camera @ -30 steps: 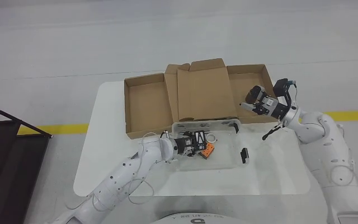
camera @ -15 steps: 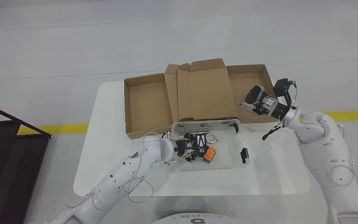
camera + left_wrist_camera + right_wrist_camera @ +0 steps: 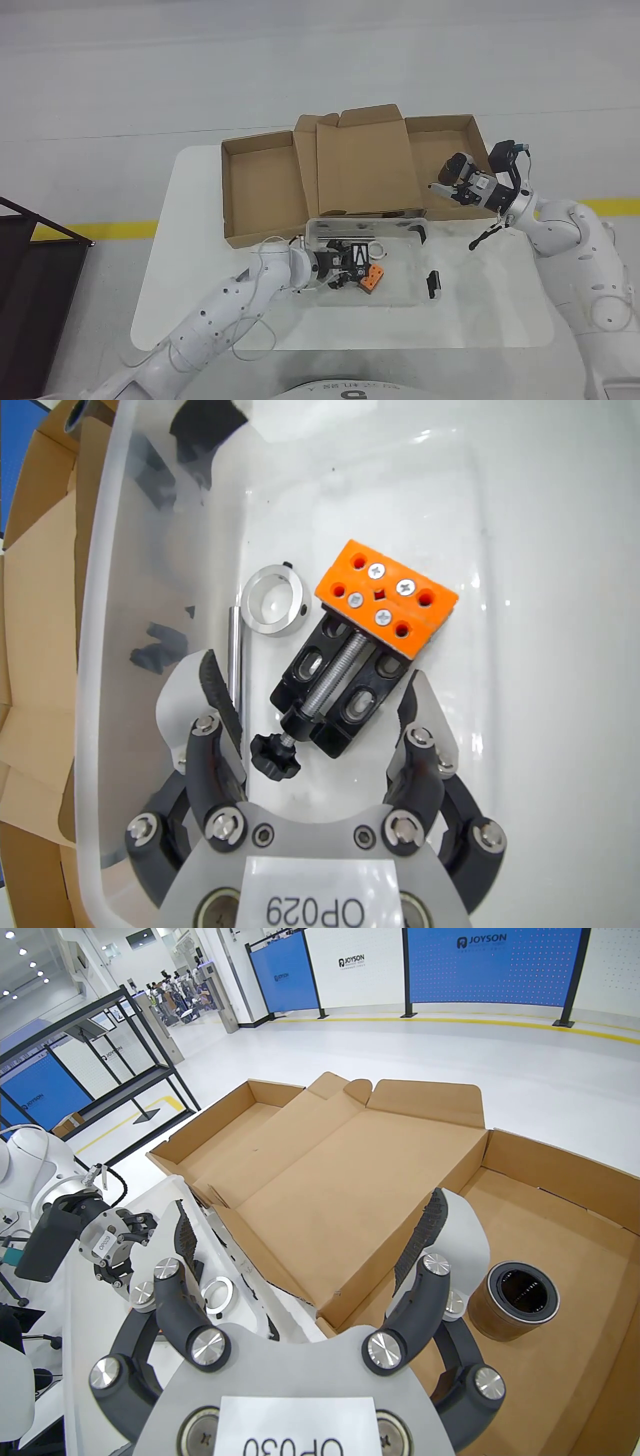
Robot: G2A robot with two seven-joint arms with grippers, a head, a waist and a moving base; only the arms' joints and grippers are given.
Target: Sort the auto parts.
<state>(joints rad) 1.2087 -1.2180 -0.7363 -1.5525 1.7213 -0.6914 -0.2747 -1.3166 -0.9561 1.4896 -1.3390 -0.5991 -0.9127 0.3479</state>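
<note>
Orange-capped vise lies between the parted jaws of the left gripper, at six o'clock on the table; right gripper hovers at two o'clock, jaws apart.

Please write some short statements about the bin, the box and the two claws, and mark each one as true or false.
1. The left claw is open, with one finger on each side of the vise. True.
2. The ring lies in the cardboard box. False: it lies in the clear bin, beside the vise.
3. The right claw holds the bearing. False: this claw is open and empty, and the bearing stands on the floor of the box.
4. A rod lies in the bin next to the ring. True.
</note>
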